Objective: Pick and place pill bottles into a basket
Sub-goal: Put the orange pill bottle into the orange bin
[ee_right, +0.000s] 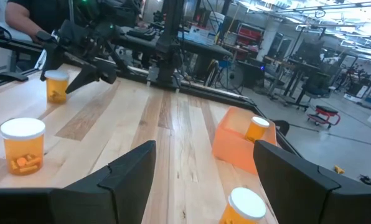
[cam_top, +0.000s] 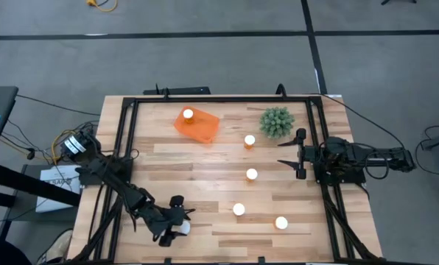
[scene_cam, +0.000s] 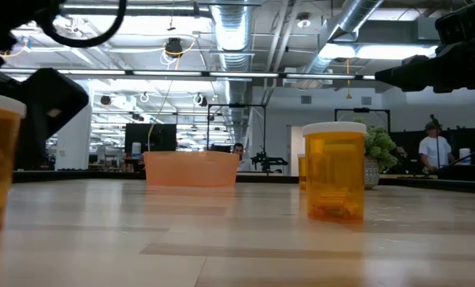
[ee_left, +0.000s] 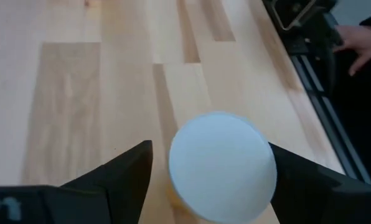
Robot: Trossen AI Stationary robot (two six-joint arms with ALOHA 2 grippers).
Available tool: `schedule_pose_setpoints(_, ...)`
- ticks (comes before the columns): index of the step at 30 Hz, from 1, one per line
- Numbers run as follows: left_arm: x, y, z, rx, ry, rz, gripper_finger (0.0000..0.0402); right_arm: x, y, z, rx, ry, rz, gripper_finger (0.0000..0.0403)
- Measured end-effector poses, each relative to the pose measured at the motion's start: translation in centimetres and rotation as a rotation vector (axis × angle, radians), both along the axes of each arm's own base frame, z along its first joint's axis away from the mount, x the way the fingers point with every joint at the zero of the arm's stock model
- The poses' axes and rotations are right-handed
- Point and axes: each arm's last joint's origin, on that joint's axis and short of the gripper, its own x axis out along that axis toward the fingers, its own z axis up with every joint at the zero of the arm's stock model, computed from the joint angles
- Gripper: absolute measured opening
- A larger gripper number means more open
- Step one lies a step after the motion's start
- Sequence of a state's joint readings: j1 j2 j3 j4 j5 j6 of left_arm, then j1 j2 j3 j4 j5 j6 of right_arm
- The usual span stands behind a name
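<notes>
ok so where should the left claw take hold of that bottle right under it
Grip the orange body just below the white cap, coming in at a slant. The pill bottle stands upright between the left claw's open fingers, so closing on the round sides across its width should hold; the cap's flat top offers nothing to pinch.

Six pill bottles show in the high view: one (cam_top: 188, 114) stands in the basket (cam_top: 203, 129), four stand free on the surface at centre right, (cam_top: 249, 140), (cam_top: 252, 174), (cam_top: 239, 210) and (cam_top: 281, 222), and one (cam_top: 181, 228) sits at the lower left between the left gripper's (cam_top: 177, 221) fingers. There is one basket, one green plant (cam_top: 276, 122) at the upper right, and two grippers, the right gripper (cam_top: 299, 153) at the right.
</notes>
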State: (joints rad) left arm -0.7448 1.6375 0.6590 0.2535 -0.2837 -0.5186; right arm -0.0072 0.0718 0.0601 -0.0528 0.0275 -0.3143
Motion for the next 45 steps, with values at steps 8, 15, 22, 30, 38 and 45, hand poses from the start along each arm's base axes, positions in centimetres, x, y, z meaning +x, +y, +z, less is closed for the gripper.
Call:
schedule_pose_setpoints(8,0.9,1.2,0.0,0.055,-0.030,0.051,0.0193,0.0,0.0,0.0,0.000,0.000,0.000,0.0265)
schedule_pose_setpoints(15,2.1,2.9,0.1,0.151,-0.085,0.167,0.0183,0.0,0.0,0.0,0.000,0.000,0.000,0.0265)
schedule_pose_setpoints(22,4.2,5.8,1.1,0.307,-0.241,0.399,0.0207,0.0,0.0,0.0,0.000,0.000,0.000,0.0265)
schedule_pose_setpoints(30,5.7,9.4,4.2,0.464,-0.397,0.608,0.0187,0.0,0.0,0.0,0.000,0.000,0.000,0.0265)
schedule_pose_setpoints(38,5.7,14.0,7.3,0.646,-0.410,0.795,0.0205,0.0,0.0,0.0,0.000,0.000,0.000,0.0265)
schedule_pose_setpoints(45,5.4,18.4,9.3,0.681,-0.410,0.879,0.0190,0.0,0.0,0.0,0.000,0.000,0.000,0.0265)
